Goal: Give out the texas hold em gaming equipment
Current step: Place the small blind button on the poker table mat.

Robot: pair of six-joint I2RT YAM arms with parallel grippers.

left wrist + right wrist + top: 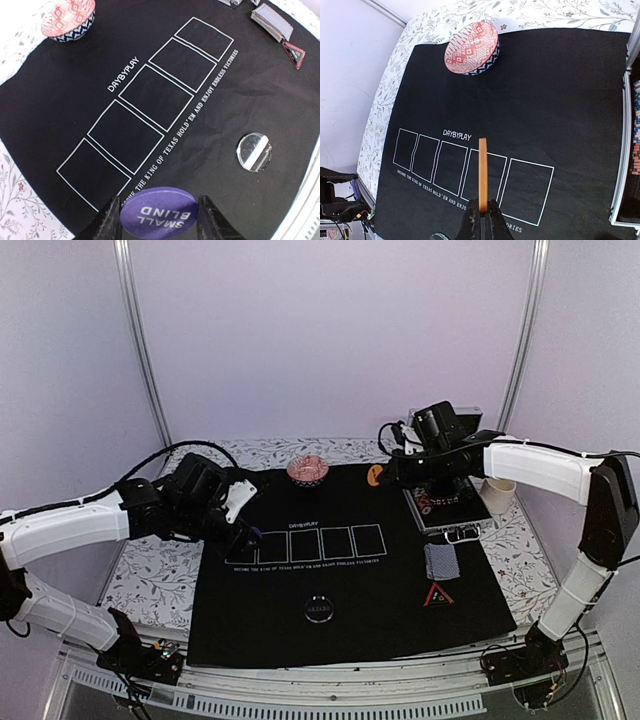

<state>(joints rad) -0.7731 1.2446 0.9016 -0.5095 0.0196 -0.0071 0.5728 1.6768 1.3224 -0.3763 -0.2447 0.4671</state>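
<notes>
Purple-blue button (159, 216), orange button (483, 175), black white-lined mat (340, 605), red-and-white patterned bowl (471, 47)

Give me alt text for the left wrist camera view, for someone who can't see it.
The left gripper holds a round blue Small Blind button over a black mat printed with five white rectangles. A red-patterned bowl sits top left, a card stack top right.

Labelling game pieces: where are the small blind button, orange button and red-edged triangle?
small blind button (159, 210), left wrist view, lettered top face.
orange button (483, 170), right wrist view, edge-on rim.
red-edged triangle (295, 54), left wrist view, dark centre.
</notes>
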